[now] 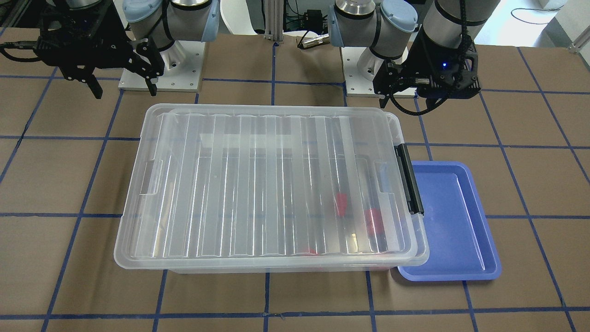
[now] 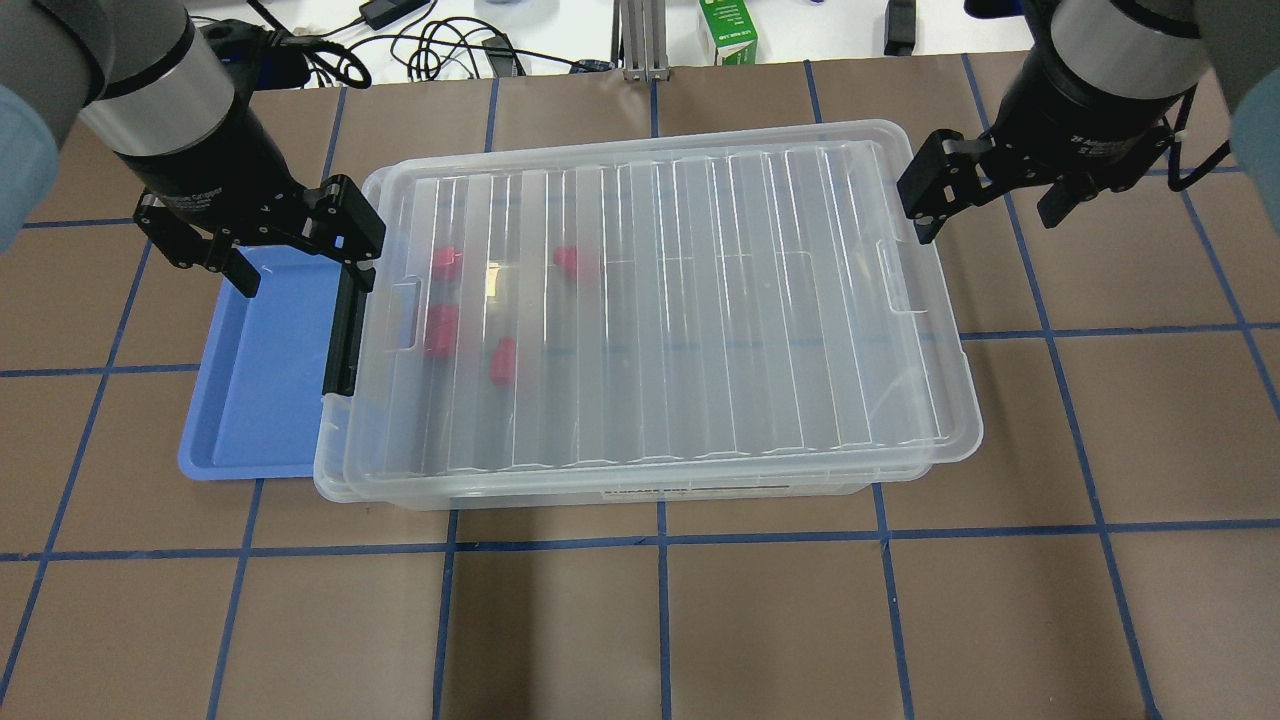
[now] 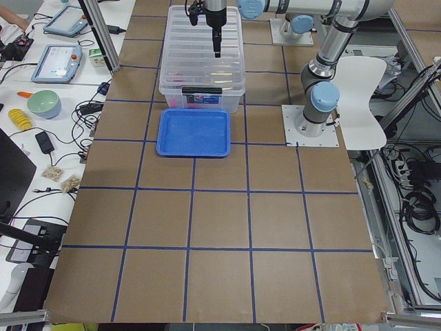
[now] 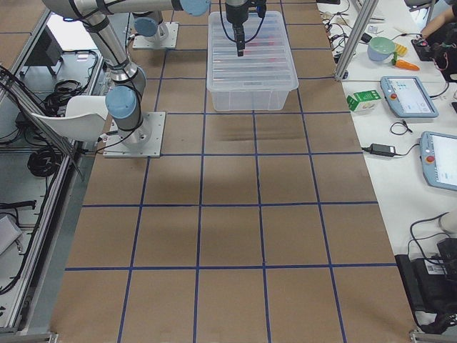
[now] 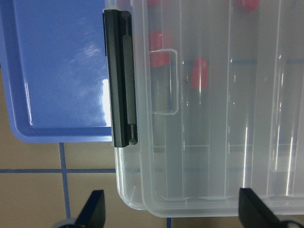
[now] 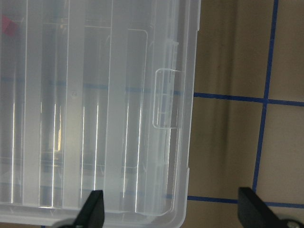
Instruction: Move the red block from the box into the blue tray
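- Fingers of the left gripper [image 2: 305, 278] are spread wide and hold nothing. Seen from overhead, they hang over the box's 10 o'clock corner, one finger above the tray and the other above the latch end.
- Fingers of the right gripper [image 2: 988, 220] are also spread and empty, at the box's 2 o'clock corner, off its rim.
- Table [image 2: 660, 620]: brown, gridded with blue tape; everything stands on it.
- Box [image 2: 700, 300]: clear, with its ribbed lid [image 2: 760, 250] on. Its long side runs 9 to 3 o'clock in the overhead view.
- Tray [image 2: 250, 390]: blue, flat on the table at the box's 9 o'clock, just beside it. Its near edge runs under the box's overhanging rim, and nothing lies in it.
- Latch [image 2: 342, 330]: a black bar on the box's 9 o'clock end, facing the tray.
- Red pieces [image 2: 440, 330]: four show blurred through the lid, all in the box's 9 o'clock third.
- Red block [image 2: 502, 360]: inside the closed box, at the 5 o'clock of that group. It is small, with a narrower stub. The ribs smear its shape, so this pick among the four is uncertain.
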